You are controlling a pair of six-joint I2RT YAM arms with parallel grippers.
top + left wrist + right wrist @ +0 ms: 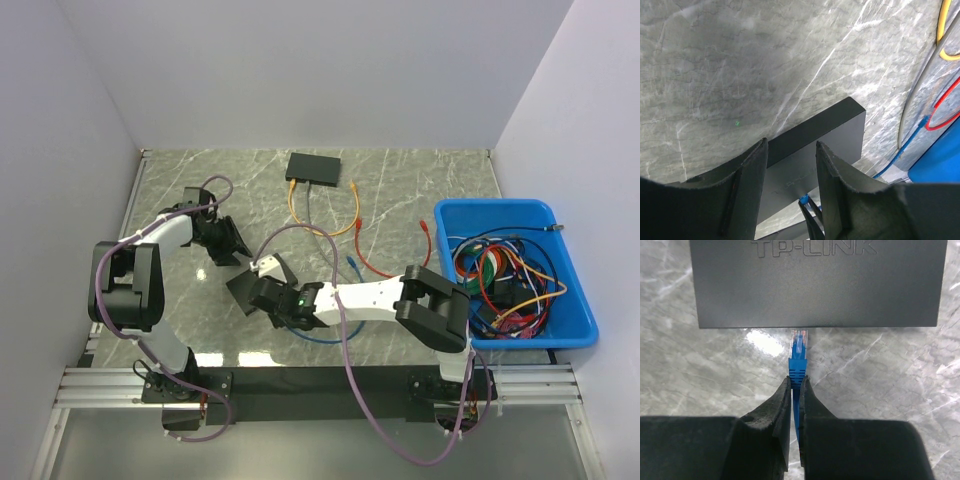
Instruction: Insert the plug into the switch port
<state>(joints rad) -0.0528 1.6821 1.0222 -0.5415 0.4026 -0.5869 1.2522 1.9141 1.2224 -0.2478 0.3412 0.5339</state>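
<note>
The black switch lies flat on the marble between both grippers. In the right wrist view its top face carries a TP-LINK logo. My right gripper is shut on the blue plug by its boot. The plug's clear tip sits just short of the switch's near edge, and the port is hidden. My left gripper stands open over the switch's far edge, a finger on each side of the middle; I cannot tell if it touches. The plug peeks out beyond the switch. From above, the right gripper faces the left gripper.
A second black switch sits at the back with a yellow and a grey cable plugged in. A red cable lies mid-table. A blue bin of tangled cables stands at the right. White walls close in three sides.
</note>
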